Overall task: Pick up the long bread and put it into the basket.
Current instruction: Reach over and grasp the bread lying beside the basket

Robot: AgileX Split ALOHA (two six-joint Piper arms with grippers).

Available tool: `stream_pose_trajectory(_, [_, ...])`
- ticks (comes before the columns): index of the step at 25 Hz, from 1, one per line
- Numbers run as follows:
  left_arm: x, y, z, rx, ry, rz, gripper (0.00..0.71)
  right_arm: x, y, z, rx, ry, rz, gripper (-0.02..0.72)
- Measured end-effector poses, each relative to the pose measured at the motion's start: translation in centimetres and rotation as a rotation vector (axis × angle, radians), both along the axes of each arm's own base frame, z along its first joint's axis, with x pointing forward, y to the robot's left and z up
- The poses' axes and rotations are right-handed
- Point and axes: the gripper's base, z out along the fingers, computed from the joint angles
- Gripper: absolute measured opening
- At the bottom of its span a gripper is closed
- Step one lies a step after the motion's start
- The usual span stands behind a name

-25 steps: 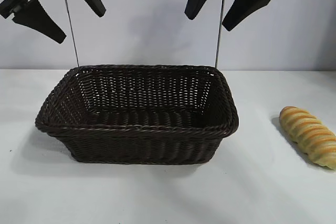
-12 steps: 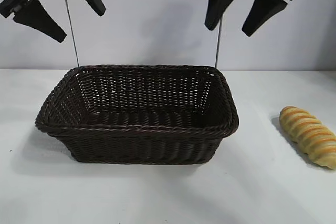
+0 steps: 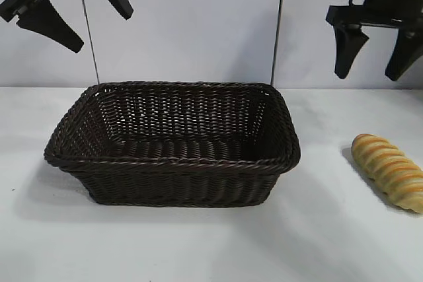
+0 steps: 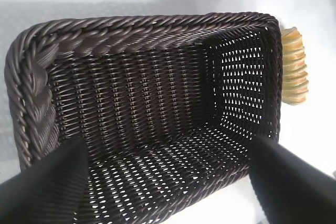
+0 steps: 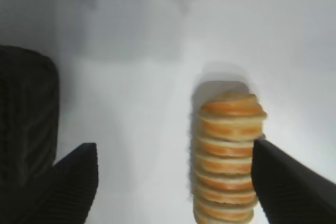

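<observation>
Hanging at the upper right of the exterior frame, the right gripper (image 3: 377, 54) is pointing down with its jaws spread wide and gripping nothing, high above the long bread (image 3: 390, 171), which is lying on the white table (image 3: 198, 242) at the right edge of the frame, well apart from the basket (image 3: 173, 143). At the upper left, the left gripper (image 3: 73, 11) is hovering above the basket's left end, its jaws likewise spread and holding nothing. The dark wicker basket is sitting at the centre of the frame with nothing visible inside it.
</observation>
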Motion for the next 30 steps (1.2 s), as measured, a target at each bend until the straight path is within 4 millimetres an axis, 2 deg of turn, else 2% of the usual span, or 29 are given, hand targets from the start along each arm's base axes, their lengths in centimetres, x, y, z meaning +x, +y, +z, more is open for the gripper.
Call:
stream_pose_trajectory(6, [0.0, 0.0, 0.0, 0.000, -0.004, 0.003, 0.606, -0.1, -0.5, -0.2, -0.059, 0.005, 0.011, 0.580])
stream_pose_trajectory(17, [0.1, 0.0, 0.0, -0.001, -0.011, 0.007, 0.606, 0.1, -0.5, -0.9, -0.062, 0.019, 0.012, 0.580])
stream_pose_trajectory(21, [0.1, 0.0, 0.0, -0.001, -0.012, 0.008, 0.606, -0.3, -0.6, -2.3, -0.073, 0.064, 0.016, 0.580])
stream_pose_trajectory(30, [0.2, 0.0, 0.0, -0.001, -0.018, 0.012, 0.606, -1.7, -0.9, -7.4, -0.094, 0.174, 0.019, 0.580])
